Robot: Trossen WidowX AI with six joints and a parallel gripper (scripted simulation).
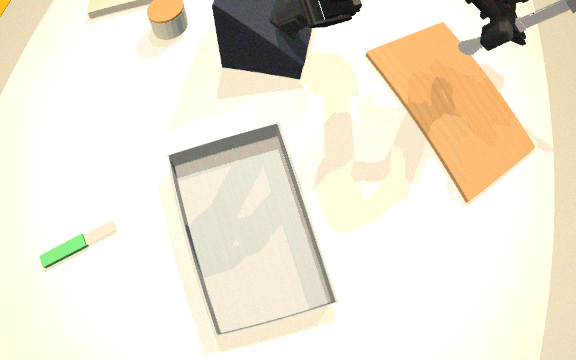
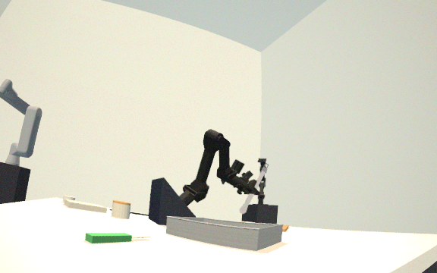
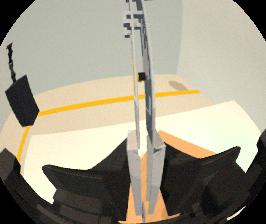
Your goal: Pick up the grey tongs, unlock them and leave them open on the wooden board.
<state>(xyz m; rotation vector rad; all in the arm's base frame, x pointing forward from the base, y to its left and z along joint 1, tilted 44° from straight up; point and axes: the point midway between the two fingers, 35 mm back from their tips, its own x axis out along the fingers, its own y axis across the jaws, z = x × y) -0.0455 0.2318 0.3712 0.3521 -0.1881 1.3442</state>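
Observation:
The grey tongs (image 1: 543, 18) (image 2: 246, 202) (image 3: 151, 117) are held in the air, steeply slanted. Their rounded tip end points down, and the hinge end is up and away from the arm. In the wrist view their two arms lie close together with a narrow gap; whether the lock is released cannot be told. My gripper (image 1: 501, 36) (image 2: 257, 190) (image 3: 140, 139) is shut on the tongs, partway along their length. It hangs above the back right edge of the wooden board (image 1: 498, 145) (image 2: 286, 228) (image 3: 184, 142). The roasting tin (image 1: 224, 146) (image 2: 211, 232) has nothing in it.
A dark wedge block (image 1: 258, 45) (image 2: 159, 201) stands behind the tin. A can with an orange lid (image 1: 168, 21) (image 2: 121, 210) stands left of it. A green-handled tool (image 1: 63, 251) (image 2: 108, 237) lies left of the tin.

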